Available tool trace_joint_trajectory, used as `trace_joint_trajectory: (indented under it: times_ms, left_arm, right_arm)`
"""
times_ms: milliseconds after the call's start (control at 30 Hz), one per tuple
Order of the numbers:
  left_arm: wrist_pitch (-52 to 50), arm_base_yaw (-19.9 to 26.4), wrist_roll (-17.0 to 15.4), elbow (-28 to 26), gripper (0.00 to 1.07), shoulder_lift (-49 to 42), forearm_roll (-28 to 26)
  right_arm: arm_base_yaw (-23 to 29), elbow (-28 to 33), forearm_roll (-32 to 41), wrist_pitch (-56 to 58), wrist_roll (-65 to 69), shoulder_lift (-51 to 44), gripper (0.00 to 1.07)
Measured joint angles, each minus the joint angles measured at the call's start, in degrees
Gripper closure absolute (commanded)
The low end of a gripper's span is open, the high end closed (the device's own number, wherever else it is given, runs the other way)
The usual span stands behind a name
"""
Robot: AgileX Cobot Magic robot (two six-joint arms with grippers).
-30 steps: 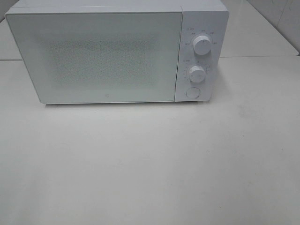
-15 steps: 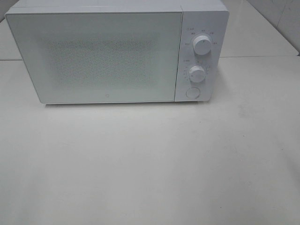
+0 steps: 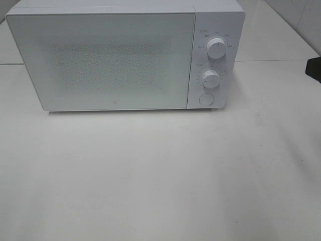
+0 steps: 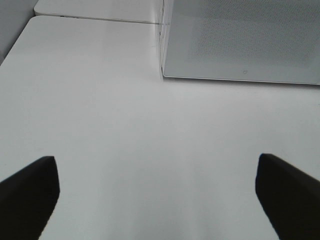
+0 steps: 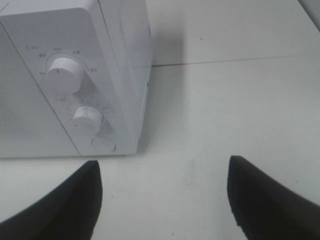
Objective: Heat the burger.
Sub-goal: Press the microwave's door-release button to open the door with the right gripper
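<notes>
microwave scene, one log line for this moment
microwave: shut | burger: not in view | left hand: open, empty | right hand: open, empty

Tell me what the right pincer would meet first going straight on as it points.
Probably the microwave: the right pincer aims just past its front corner, so one finger might clip it; depth unclear.

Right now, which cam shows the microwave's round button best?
Exterior high: the round button faces the camera squarely, with nothing in front of it. Right wrist catches it at a slant and softer. Left wrist shows only the microwave door, no button.
</notes>
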Motion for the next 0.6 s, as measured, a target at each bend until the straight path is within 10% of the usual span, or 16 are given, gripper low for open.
trace_joint_trajectory:
  times_ms: [600]
  left_arm:
    - [0.00,0.00,0.00,0.00,0.06,0.00,0.00]
  right_arm:
    - [0.17,1.20,-3.84,-35.64,-0.29,23.20,0.39]
